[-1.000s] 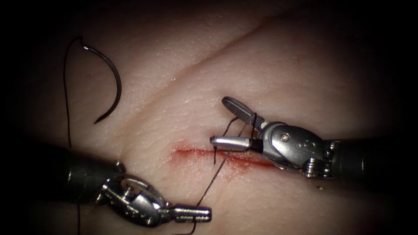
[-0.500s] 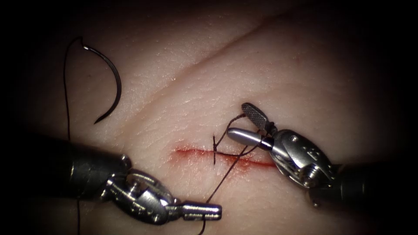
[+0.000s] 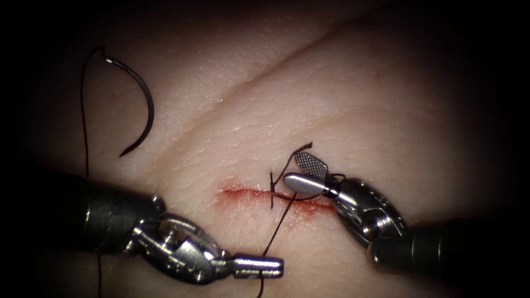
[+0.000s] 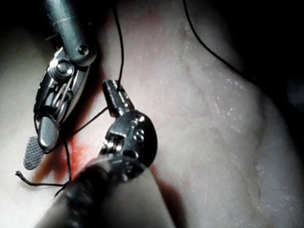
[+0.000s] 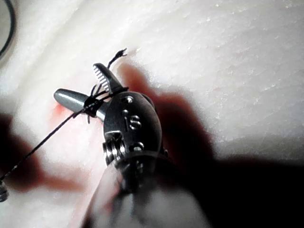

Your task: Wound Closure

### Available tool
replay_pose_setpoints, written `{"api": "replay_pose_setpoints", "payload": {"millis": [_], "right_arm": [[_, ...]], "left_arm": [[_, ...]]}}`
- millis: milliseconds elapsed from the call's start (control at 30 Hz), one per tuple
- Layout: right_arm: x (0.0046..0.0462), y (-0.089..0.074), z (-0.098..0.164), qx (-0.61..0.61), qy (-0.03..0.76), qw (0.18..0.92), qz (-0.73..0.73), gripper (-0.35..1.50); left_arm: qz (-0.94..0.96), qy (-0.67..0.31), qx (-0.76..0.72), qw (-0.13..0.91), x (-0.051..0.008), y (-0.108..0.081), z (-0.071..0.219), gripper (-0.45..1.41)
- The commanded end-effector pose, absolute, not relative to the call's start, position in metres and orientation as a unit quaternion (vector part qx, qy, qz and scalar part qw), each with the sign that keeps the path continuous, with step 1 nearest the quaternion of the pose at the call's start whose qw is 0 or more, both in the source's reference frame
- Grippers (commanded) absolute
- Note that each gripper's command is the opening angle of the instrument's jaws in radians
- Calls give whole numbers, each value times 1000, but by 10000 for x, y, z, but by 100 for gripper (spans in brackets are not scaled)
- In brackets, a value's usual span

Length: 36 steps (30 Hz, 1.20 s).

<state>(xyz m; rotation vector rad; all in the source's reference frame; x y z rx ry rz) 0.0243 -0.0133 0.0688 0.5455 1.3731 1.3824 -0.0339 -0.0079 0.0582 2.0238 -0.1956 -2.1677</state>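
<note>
The tissue (image 3: 353, 105) is lying pale and finely creased, with a shallow diagonal fold running across it. The cut (image 3: 259, 194) is showing as a short horizontal slit edged with red fluid (image 3: 309, 205).

The right tool (image 3: 301, 172), polished metal with one cross-hatched jaw face, is resting over the right end of the cut with its jaws spread and gripping nothing; thread is wrapping around the base of those jaws. A letter-like S mark is showing on the right tool's housing.

The left tool (image 3: 259, 267), smooth and cylindrical at the tip, is sitting below the cut with its jaws pressed together on the thread (image 3: 279, 223), which is running up taut to the loops around the right tool's jaws.

The needle (image 3: 144, 105), a dark slender arc, is lying loose on the tissue surface, well apart to the upper left of the cut and held by neither tool.
</note>
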Motion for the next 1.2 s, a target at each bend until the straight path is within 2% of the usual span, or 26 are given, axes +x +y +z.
{"api": "replay_pose_setpoints", "payload": {"millis": [33,233,300,500,1033,1200], "right_arm": [[249,-139,696,230,573,527,584,94],[248,-143,711,236,558,512,608,99],[247,-142,718,243,549,504,621,108],[245,-141,725,256,532,497,636,118],[259,-125,736,257,528,488,645,116],[263,-119,735,255,527,487,649,106]], "left_arm": [[-727,-65,679,84,-344,-83,587,-45],[-727,-64,678,85,-345,-82,587,-45],[-729,-63,676,86,-347,-82,587,-45],[-730,-63,675,86,-350,-83,585,-45],[-731,-62,675,87,-349,-85,581,-45],[-730,-62,675,89,-347,-88,581,-45]]}}
